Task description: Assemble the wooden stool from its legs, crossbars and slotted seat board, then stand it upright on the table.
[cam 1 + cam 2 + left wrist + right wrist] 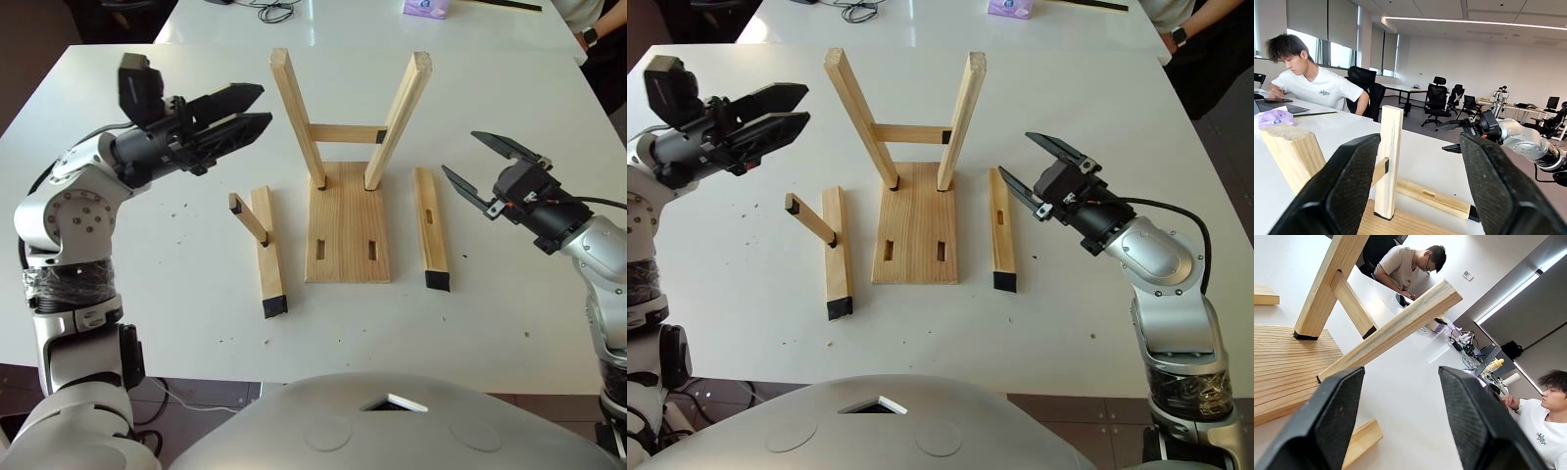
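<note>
The slotted seat board [348,230] lies flat at the table's middle. Two legs [299,117] [397,119] joined by a crossbar [345,133] stand in its far slots; the two near slots are open. A third leg [266,252] with a short crossbar [247,216] stuck in it lies to the board's left. The fourth leg [430,228] lies to its right. My left gripper [257,106] hovers open, up and left of the standing legs. My right gripper [468,163] hangs open just right of the loose leg, holding nothing.
The white table [147,274] has free room on both sides and in front of the board. A purple packet [425,8] and cables lie on the table behind. A person's arm shows at the far right corner.
</note>
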Tool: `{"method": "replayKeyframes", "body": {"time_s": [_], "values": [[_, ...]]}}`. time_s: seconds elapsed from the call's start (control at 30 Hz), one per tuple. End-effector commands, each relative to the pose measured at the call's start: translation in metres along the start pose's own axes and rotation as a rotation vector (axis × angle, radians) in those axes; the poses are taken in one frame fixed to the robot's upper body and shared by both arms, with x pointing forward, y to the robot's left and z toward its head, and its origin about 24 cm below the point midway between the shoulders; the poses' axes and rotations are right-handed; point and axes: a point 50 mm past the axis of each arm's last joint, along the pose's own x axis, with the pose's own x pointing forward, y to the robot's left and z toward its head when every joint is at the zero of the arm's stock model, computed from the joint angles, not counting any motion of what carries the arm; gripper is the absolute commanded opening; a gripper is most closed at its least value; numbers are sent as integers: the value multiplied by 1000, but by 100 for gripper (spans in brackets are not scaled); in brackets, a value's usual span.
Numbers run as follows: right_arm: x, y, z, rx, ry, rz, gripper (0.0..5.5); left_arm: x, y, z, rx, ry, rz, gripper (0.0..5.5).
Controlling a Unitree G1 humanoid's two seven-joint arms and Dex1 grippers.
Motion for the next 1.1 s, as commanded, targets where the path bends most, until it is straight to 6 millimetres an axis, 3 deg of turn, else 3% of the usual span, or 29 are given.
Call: {"method": "replayKeyframes", "body": {"time_s": [0.03, 0.2, 0.4, 0.5, 0.57, 0.77, 0.87, 0.97, 1.1], "values": [[2, 1, 1, -9, -9, 1, 281, 0, -1, -11, -13, 69, -1, 304], [2, 3, 2, -6, -12, -1, 281, -1, -2, -9, -3, 84, -23, 304], [2, 3, 5, -7, -18, -6, 281, 8, -3, 32, 45, -28, -57, 304], [1, 5, 6, -4, -20, -2, 281, 9, -4, 36, 43, -54, -57, 304], [1, 6, 6, -1, -20, 4, 281, 8, -6, 25, 15, -39, -50, 304], [1, 8, 6, 11, -17, 27, 281, -17, -16, -83, -166, 169, 37, 304], [1, 9, 7, 12, -20, 36, 281, -22, -19, -112, -212, 199, 67, 304], [1, 7, 8, 10, -23, 41, 281, -16, -16, -104, -194, 144, 72, 304], [1, 7, 8, 11, -22, 34, 281, -4, -5, -58, -126, 15, 58, 304]]}}
